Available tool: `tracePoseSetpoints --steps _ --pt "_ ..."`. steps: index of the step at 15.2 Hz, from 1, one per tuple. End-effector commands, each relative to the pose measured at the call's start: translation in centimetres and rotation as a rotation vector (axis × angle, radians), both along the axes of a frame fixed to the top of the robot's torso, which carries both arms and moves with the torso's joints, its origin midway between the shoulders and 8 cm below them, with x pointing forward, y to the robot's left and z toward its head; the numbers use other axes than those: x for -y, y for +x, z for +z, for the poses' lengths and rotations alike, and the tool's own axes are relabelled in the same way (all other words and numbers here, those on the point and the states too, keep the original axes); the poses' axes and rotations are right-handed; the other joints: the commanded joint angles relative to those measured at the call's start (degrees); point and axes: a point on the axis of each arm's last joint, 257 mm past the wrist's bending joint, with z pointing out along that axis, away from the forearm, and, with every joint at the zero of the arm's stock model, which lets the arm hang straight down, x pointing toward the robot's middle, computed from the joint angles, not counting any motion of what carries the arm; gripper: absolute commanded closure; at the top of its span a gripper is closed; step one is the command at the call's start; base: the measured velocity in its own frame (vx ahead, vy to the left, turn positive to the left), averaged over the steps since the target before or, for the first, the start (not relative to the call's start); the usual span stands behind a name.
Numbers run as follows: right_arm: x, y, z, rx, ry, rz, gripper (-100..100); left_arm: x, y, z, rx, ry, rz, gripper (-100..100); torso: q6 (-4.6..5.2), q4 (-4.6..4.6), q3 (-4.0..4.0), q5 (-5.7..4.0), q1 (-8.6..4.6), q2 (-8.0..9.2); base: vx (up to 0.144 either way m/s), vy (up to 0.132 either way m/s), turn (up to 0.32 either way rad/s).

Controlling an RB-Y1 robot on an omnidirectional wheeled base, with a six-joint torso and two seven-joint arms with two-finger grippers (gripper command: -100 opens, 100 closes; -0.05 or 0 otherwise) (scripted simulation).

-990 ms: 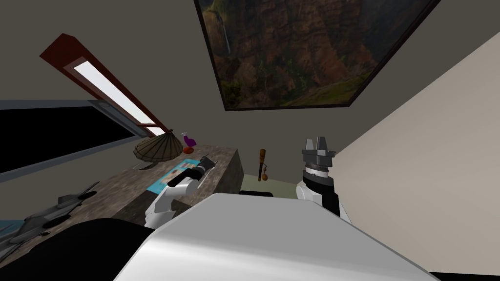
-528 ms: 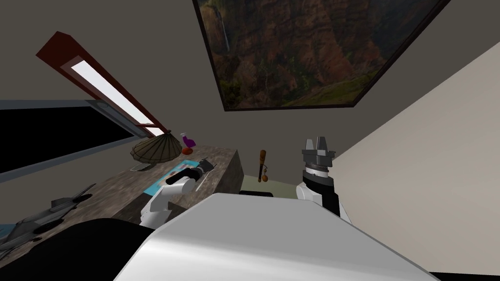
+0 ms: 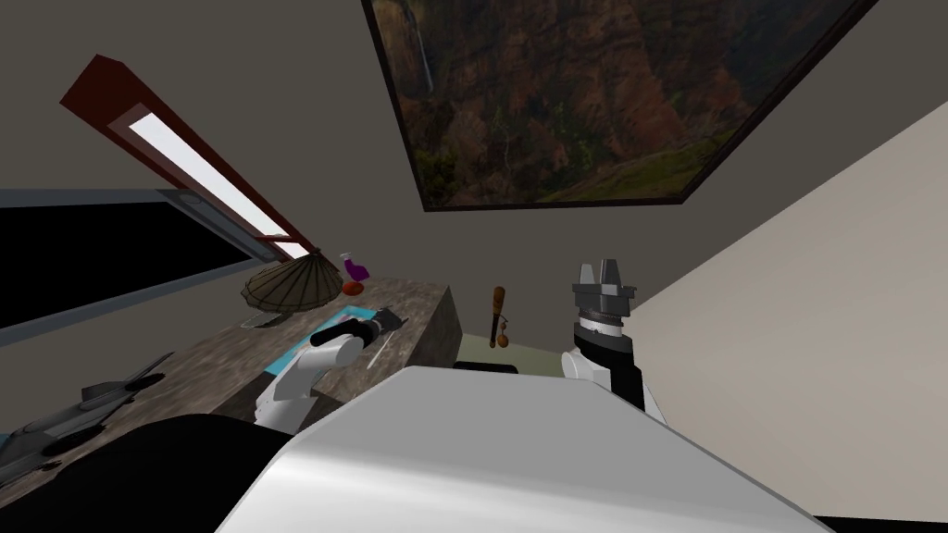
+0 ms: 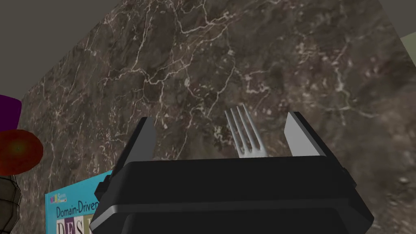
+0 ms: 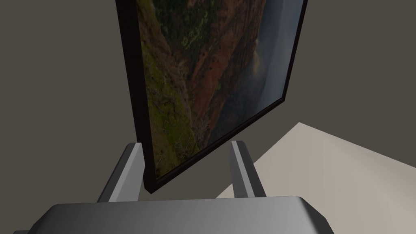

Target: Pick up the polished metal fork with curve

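A shiny metal fork (image 4: 245,136) lies on the dark marble table top (image 4: 284,61). Its tines poke out from behind my left gripper's dark body. My left gripper (image 4: 221,130) is open and hangs just over the fork, whose tines sit between the fingers, closer to one finger (image 4: 300,136) than the other. The handle is hidden under the gripper body. In the head view the left gripper (image 3: 391,321) is low over the table's near right part. My right gripper (image 3: 600,272) is raised to the right of the table, open and holding nothing.
A teal book (image 4: 75,203) lies beside the left gripper, with a round red thing, a purple thing and a brown fan-shaped thing (image 3: 289,283) further back. A grey toy plane (image 3: 83,407) sits at the table's left. The table edge (image 3: 442,324) drops off right of the fork.
My left arm has reached a little further and lower over the table. The head view has drifted slightly, sliding the table's things leftward. The right arm has not moved.
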Motion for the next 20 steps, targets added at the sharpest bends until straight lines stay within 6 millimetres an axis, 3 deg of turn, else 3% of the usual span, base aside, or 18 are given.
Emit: tracePoseSetpoints --steps 1,11,20 --pt "0.0 0.0 0.0 0.000 0.000 0.000 0 -0.1 -0.6 -0.7 -0.037 -0.019 0.008 -100 0.00 0.00 0.00 0.00 0.00 0.00 0.033 0.000 0.004" --pt "0.0 0.0 0.0 0.000 0.000 0.000 0 -1.2 -4.3 -3.3 -0.227 -0.172 0.093 -100 0.00 0.00 0.00 0.00 0.01 0.01 0.041 0.000 0.007" --pt "0.0 0.0 0.0 0.000 0.000 0.000 0 -1.7 -7.5 -4.6 -0.376 -0.291 0.167 -100 0.00 0.01 0.02 0.00 0.00 0.04 0.036 0.000 0.008"
